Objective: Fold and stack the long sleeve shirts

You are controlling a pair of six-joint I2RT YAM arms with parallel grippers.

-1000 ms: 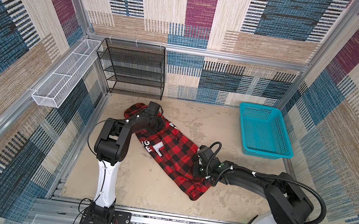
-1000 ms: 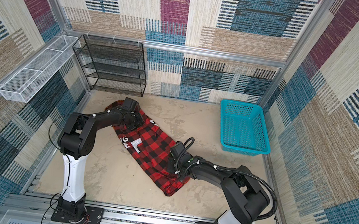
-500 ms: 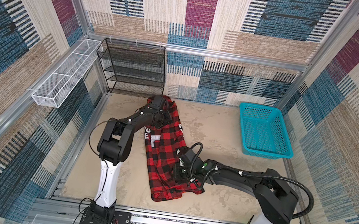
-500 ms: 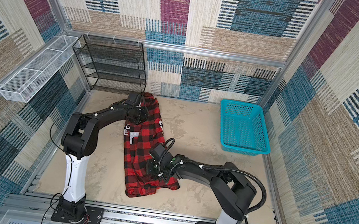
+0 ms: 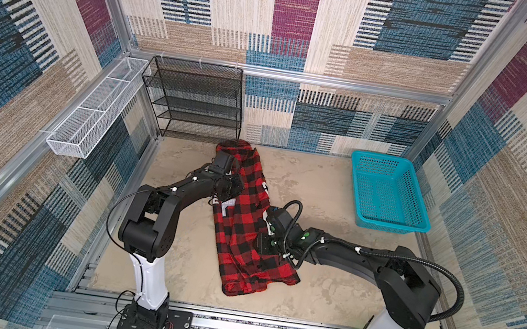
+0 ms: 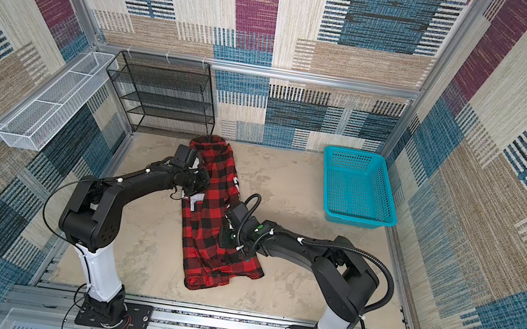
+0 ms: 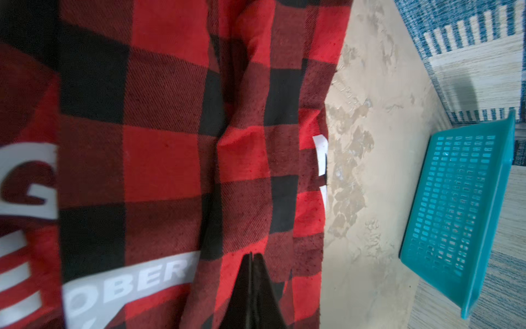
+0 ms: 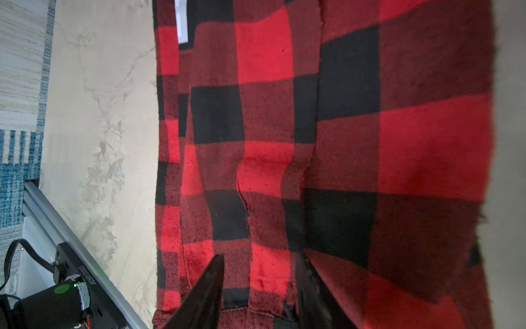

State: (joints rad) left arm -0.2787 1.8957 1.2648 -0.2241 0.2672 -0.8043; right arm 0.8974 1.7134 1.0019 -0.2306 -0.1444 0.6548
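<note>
The tabletop (image 5: 324,291) is a beige, mottled surface enclosed by patterned walls. A red-and-black check shirt (image 5: 244,227) lies directly on it near the centre, stretched lengthwise from the back toward the front edge, with bunched folds at the front end. A teal basket (image 5: 387,193) sits at the back right. A black mesh shelf rack (image 5: 192,103) stands at the back left, just beside the shirt's far end.

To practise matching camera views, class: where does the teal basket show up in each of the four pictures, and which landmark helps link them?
Top views: teal basket at the right, on the far side of the floor, apart from both arms.
Left wrist view: basket at the right edge, past bare floor.
Right wrist view: not in it.
Shared landmark: the red-and-black shirt appears in every view.
</note>
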